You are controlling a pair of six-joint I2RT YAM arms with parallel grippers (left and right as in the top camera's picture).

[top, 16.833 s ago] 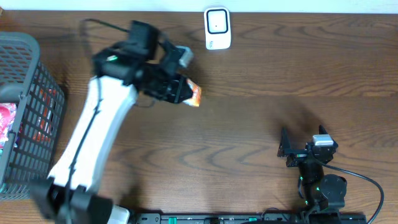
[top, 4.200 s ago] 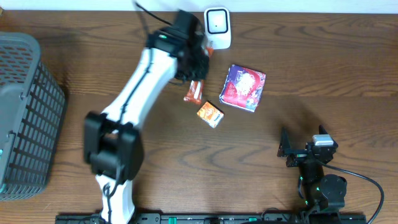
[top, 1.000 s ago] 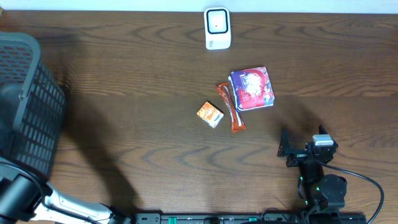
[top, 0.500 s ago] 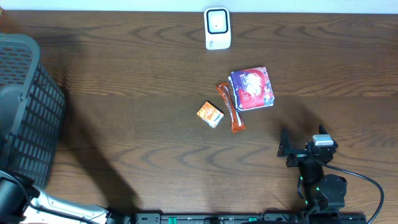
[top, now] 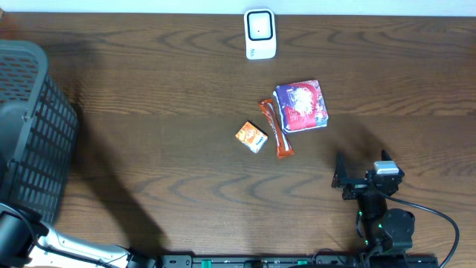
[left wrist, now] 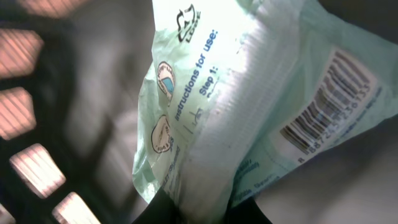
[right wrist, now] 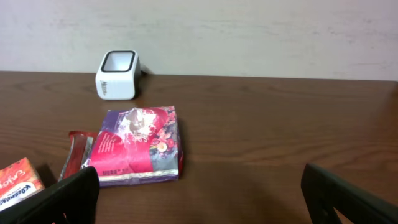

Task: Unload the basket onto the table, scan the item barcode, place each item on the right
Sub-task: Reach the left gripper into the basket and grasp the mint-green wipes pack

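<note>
Green packet [left wrist: 217, 93]: pick-up step, basket [top: 37, 149] at nine o'clock.
Left gripper [left wrist: 202, 208] clenched on it; we judge next: lift out, face barcode [left wrist: 323, 106] to scanner [top: 259, 33] at twelve o'clock.

Dark wood table [top: 149, 112] carries a white scanner [top: 260, 33], purple packet [top: 300, 106], red bar [top: 277, 128], orange packet [top: 251, 137], grey basket [top: 30, 141]

You can count four things in front of the right claw [right wrist: 200, 186]: one white scanner [top: 260, 33], one purple packet [top: 301, 106], one red stick pack [top: 276, 138] and one small orange box [top: 251, 137]. Well off to that claw's left there is one grey basket [top: 30, 134]. At the left claw [left wrist: 205, 208] you see one pale green packet [left wrist: 249, 106] with one barcode [left wrist: 326, 102] on it.
</note>
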